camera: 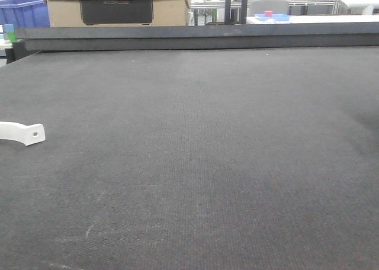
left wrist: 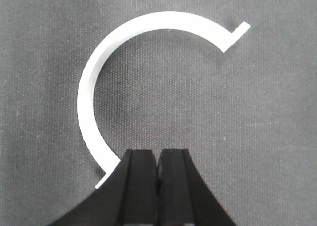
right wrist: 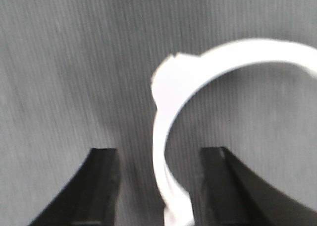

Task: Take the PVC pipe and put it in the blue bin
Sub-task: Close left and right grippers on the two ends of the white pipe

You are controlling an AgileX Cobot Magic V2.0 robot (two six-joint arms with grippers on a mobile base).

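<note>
A white curved PVC pipe strap with a flat holed tab lies on the dark mat at the far left edge of the front view. In the left wrist view a white C-shaped strap lies flat on the mat. My left gripper is shut and empty just below it, and its left finger covers the strap's lower tab. In the blurred right wrist view a white curved strap runs down between the open jaws of my right gripper, nearer the right finger. Neither gripper shows in the front view.
The dark mat fills the table up to a raised black back edge. Beyond it stand a blue bin at the far left, a cardboard box and distant tables.
</note>
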